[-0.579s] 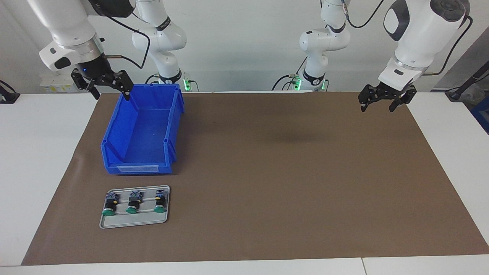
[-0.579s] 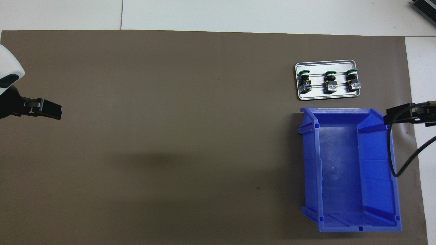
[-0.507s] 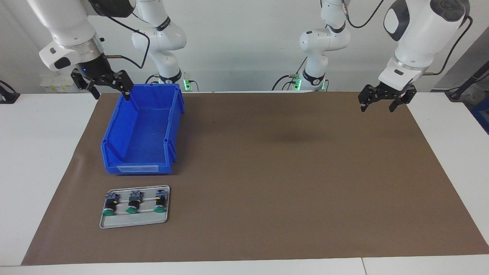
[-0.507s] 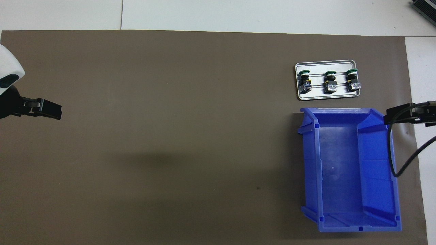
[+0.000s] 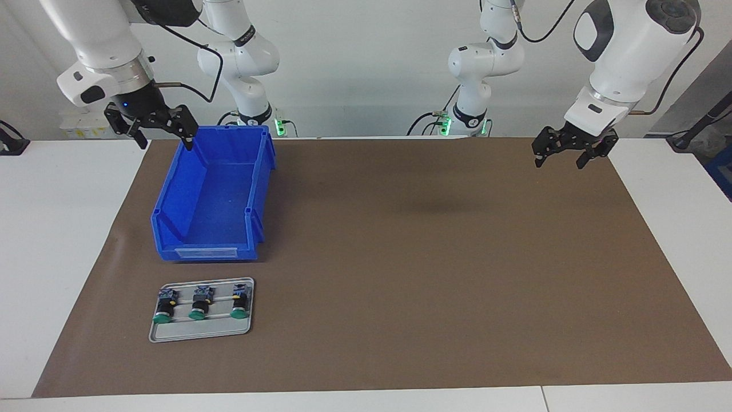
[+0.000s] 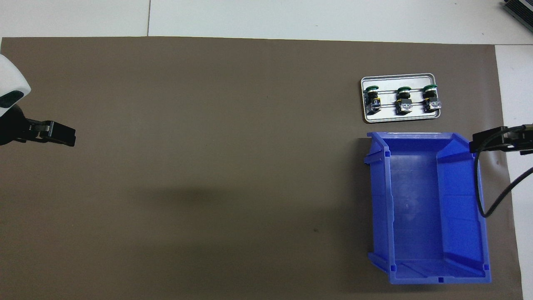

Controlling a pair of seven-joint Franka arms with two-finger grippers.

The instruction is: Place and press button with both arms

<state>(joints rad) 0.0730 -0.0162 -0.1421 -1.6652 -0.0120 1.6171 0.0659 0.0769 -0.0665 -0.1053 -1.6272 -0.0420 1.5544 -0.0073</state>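
Nothing's really started yet. All three buttons (image 5: 198,304) sit in a row on the metal tray (image 5: 200,331), which is on the brown mat at about 7 o'clock in the facing view, just beside the blue bin's (image 5: 213,197) front. Right pincer (image 5: 153,127) hangs wide and empty over the bin's corner at 10 o'clock. Left pincer (image 5: 566,150) is wide too, holding nothing, over the mat's edge at 2 o'clock. Picking, placing and pressing are all still to do.

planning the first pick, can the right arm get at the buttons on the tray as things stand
Probably yes: the right gripper, open, hangs above the blue bin; the buttons lie uncovered on the tray, farther out.
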